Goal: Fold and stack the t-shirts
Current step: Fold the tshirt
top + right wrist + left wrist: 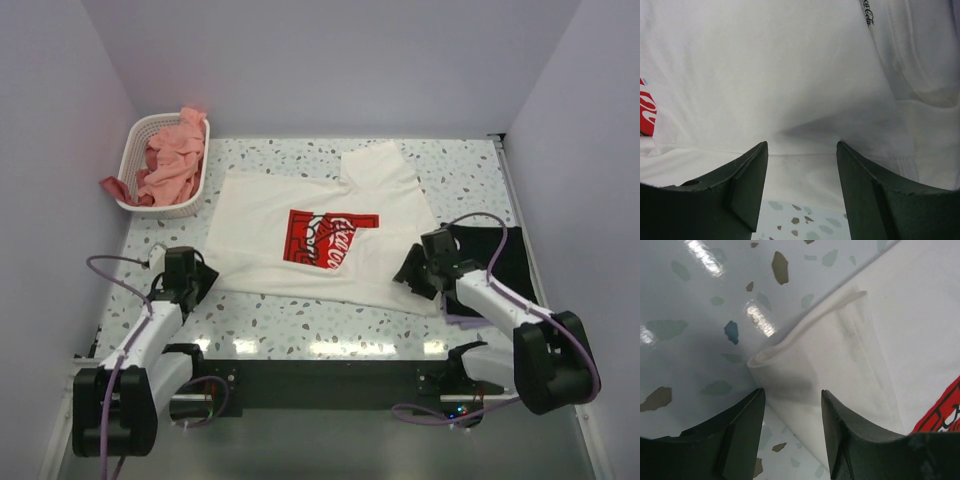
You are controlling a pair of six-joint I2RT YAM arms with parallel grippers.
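Note:
A cream-white t-shirt (pixel 300 235) with a red square logo (pixel 330 238) lies spread on the table. My left gripper (pixel 192 275) is open at its near left corner; in the left wrist view the folded cloth corner (pixel 790 365) lies just ahead of the gripper (pixel 792 400). My right gripper (pixel 412 272) is open at the shirt's near right edge; the right wrist view shows the gripper (pixel 801 150) over the hem (pixel 800 165). A black t-shirt (pixel 495 255) with lilac cloth (pixel 460 320) under it lies at the right. Salmon-pink t-shirts (pixel 172 155) fill the basket.
A white perforated basket (pixel 135 140) stands at the back left, with pink cloth hanging over its rim. Lilac walls close in the left, back and right sides. The terrazzo tabletop (pixel 300 320) shows along the front edge between the arms.

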